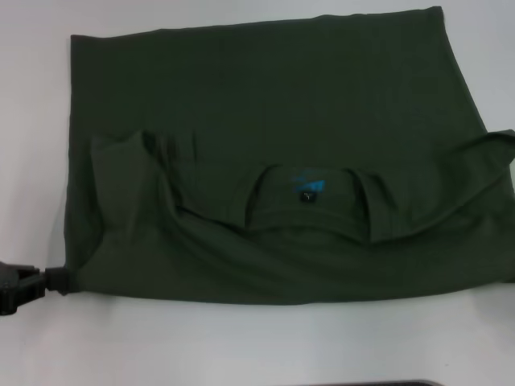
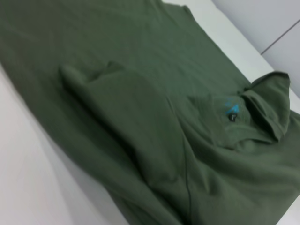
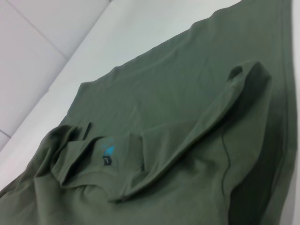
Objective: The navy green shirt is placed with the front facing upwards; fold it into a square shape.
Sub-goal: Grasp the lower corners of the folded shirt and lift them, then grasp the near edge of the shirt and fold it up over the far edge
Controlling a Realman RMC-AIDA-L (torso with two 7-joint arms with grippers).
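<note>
The white flat table (image 1: 241,346) carries the large dark olive-green cotton T-shirt (image 1: 265,121), which covers most of the surface and reaches from near the far edge to close to the robot. Its near part is already doubled over the body: both sleeves are turned inward, the left sleeve (image 1: 121,185) and the right one (image 1: 483,169), so the cloth lies as a broad, uneven rectangle with loose wrinkles along the near fold. No chest lettering shows.

The ribbed round collar (image 1: 306,201) sits near the middle of the folded part, and inside it the small black neck tag with teal print (image 1: 309,190) is visible.

The left gripper (image 1: 24,283) is at the shirt's near left corner, at the cloth's edge; whether it pinches the fabric or stands apart cannot be told. The right gripper is out of sight in all 3 views.

The shirt looks light, soft and limp, likely to sag and crease when lifted. Corners and folded edges seem the best holds, taken with both grippers at once.
</note>
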